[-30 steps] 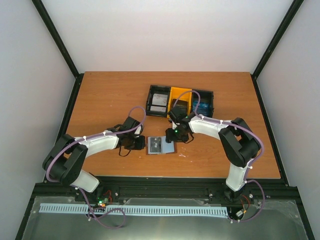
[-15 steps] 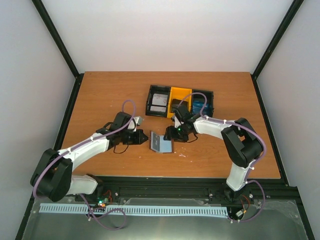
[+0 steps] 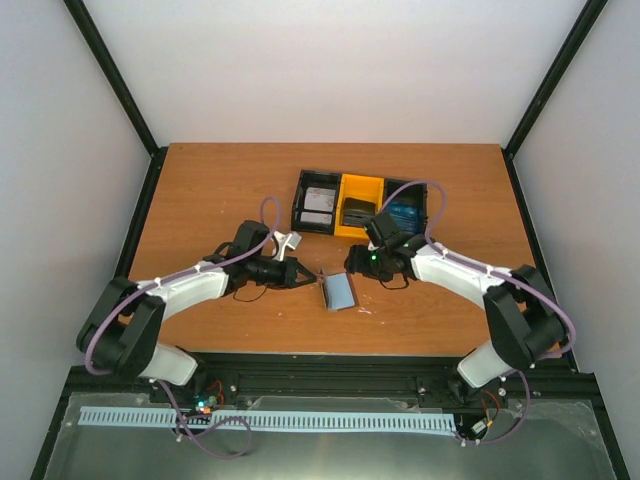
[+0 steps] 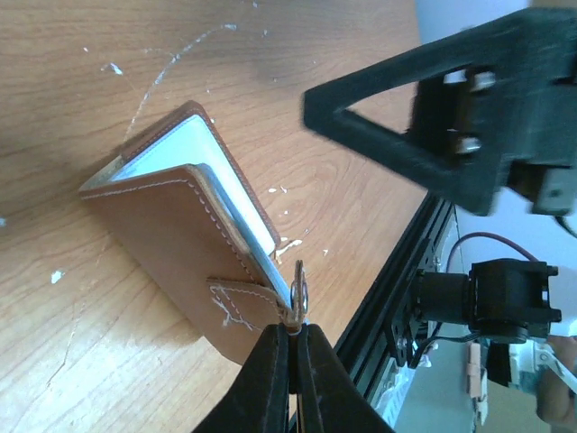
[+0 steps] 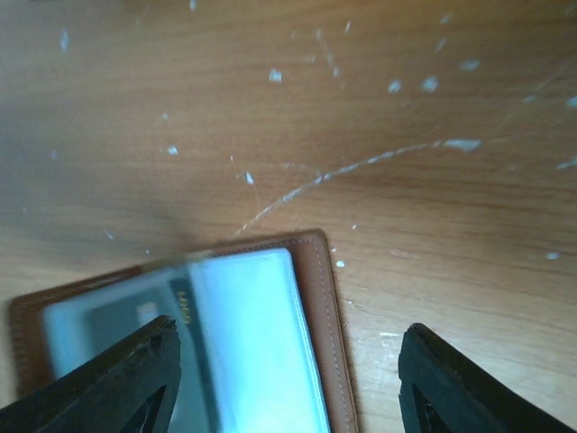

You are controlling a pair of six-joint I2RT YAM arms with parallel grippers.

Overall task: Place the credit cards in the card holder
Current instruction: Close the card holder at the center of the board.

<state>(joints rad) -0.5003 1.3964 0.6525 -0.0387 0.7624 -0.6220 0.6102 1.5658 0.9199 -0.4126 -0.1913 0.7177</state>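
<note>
The brown card holder (image 3: 339, 291) stands half folded on the table, its pale blue pockets facing right. My left gripper (image 3: 306, 276) is shut on the strap tab with the metal snap (image 4: 297, 294) and holds the left flap (image 4: 171, 234) raised. My right gripper (image 3: 360, 262) is open and empty just behind the holder. In the right wrist view its fingers (image 5: 135, 379) straddle the lower flap (image 5: 320, 316), and a dark card (image 5: 126, 329) shows inside the left flap's pocket. More credit cards lie in the tray: whitish-grey (image 3: 318, 206), dark (image 3: 358, 211), blue (image 3: 404, 213).
The black-and-yellow three-compartment tray (image 3: 300, 200) stands behind the grippers at mid-table. The black frame rail (image 3: 330, 362) runs along the near table edge, close to the holder. The right gripper's finger (image 4: 388, 126) hangs to the right of the holder in the left wrist view.
My left gripper has swung the holder's left flap up and over to the right, from flat open to half folded. My right gripper has drawn back to the right, off the holder.
</note>
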